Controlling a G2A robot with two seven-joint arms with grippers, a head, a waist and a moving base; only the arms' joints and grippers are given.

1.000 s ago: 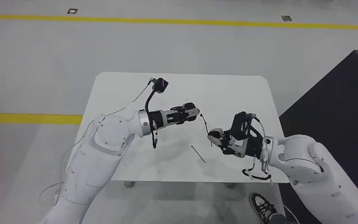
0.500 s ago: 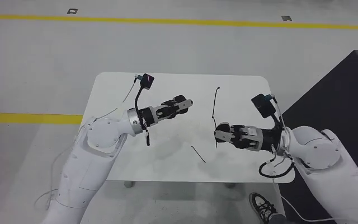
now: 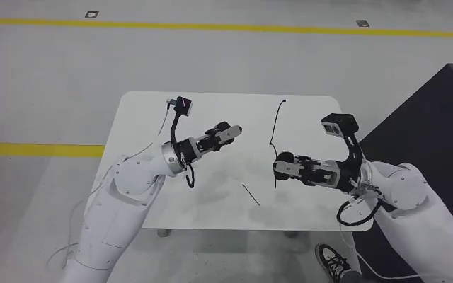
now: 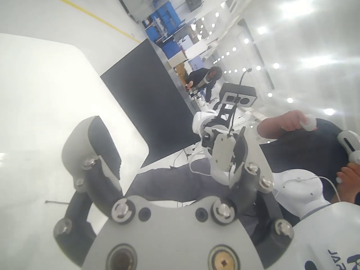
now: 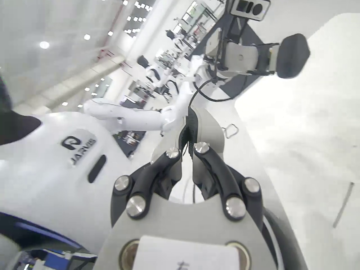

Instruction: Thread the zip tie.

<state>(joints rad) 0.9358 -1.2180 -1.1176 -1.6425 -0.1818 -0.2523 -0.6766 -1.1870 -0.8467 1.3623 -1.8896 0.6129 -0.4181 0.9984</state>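
Right pincer (image 3: 277,167) clamps a black zip tie (image 3: 274,127) over the counter (image 3: 304,113); left pincer (image 3: 233,129) gapes wide, empty; a second zip tie (image 3: 250,194) lies between them

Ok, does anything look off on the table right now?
A second zip tie lies loose on the table between the arms, apart from both tools. The right tool is shut on the held zip tie, which is bent, not looped; the left tool is open and empty.
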